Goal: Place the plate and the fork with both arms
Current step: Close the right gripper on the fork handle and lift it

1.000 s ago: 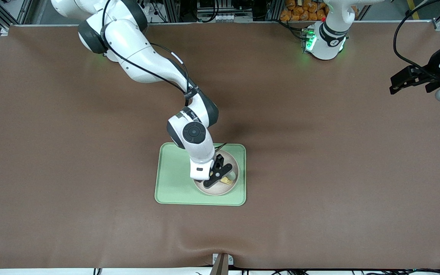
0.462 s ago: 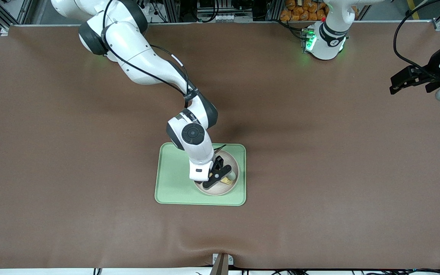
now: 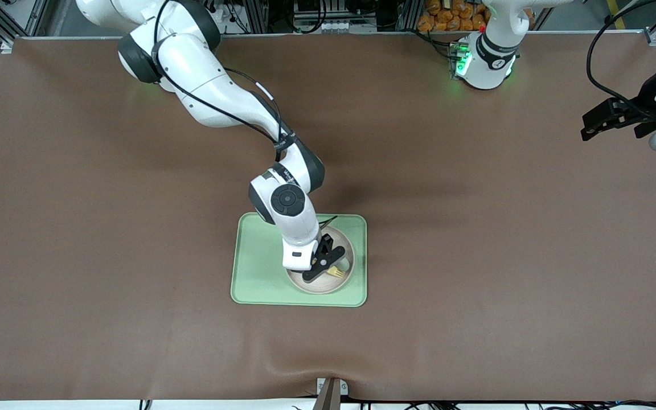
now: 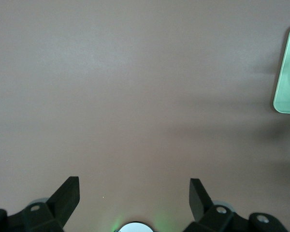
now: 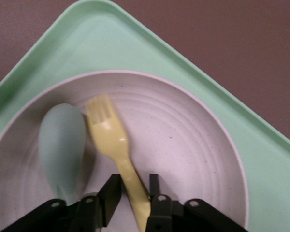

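The pale plate (image 3: 328, 286) lies on the green tray (image 3: 257, 267), at the tray's end toward the left arm. My right gripper (image 3: 326, 266) is low over the plate and closing on the handle of the yellow fork (image 3: 337, 272). In the right wrist view the fork (image 5: 113, 145) sticks out from between the gripper's fingers (image 5: 133, 188), tines over the plate (image 5: 183, 145). My left gripper (image 3: 590, 128) waits open and empty above the table at the left arm's end; it also shows in the left wrist view (image 4: 134, 193).
A pale grey-green spoon (image 5: 63, 145) lies in the plate beside the fork. The tray's rim (image 5: 261, 159) surrounds the plate; its corner shows in the left wrist view (image 4: 287, 77). Brown cloth covers the table (image 3: 476, 256).
My right gripper has sunk a little toward the plate and shifted slightly toward the front camera while closing on the fork. The left arm has not moved.
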Tool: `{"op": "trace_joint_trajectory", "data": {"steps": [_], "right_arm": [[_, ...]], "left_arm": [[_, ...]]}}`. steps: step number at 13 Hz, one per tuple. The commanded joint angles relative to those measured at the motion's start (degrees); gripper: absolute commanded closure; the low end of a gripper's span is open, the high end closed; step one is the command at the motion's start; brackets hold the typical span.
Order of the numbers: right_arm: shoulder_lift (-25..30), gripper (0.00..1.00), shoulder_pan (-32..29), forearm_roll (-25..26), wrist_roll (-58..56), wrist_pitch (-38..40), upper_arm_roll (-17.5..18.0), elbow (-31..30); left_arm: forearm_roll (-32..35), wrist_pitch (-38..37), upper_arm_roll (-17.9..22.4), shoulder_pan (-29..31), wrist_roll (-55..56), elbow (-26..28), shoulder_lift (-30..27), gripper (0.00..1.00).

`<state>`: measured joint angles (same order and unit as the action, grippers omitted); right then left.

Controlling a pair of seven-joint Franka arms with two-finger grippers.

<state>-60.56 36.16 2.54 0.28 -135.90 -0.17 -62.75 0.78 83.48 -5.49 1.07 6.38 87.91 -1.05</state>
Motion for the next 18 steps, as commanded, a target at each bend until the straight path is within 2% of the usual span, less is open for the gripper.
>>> {"op": "trace_joint_trajectory", "data": {"steps": [1, 6, 18], "right_arm": [[-1.0, 0.92, -0.2, 1.0, 0.2, -0.5, 0.3, 0.3], [-0.3, 1.00, -0.1, 0.5, 0.9, 0.5, 0.5, 0.5], [4.3, 1.00, -1.0, -4.1, 0.9, 5.8, 1.8, 1.1]], "left_arm": [[0.2, 0.7, -0.2, 0.2, 0.1, 0.2, -0.1, 0.00], [0.3, 0.7, -0.2, 0.2, 0.1, 0.2, -0.1, 0.00], [0.4, 1.1, -0.2, 0.2, 0.1, 0.2, -0.1, 0.00]]}}
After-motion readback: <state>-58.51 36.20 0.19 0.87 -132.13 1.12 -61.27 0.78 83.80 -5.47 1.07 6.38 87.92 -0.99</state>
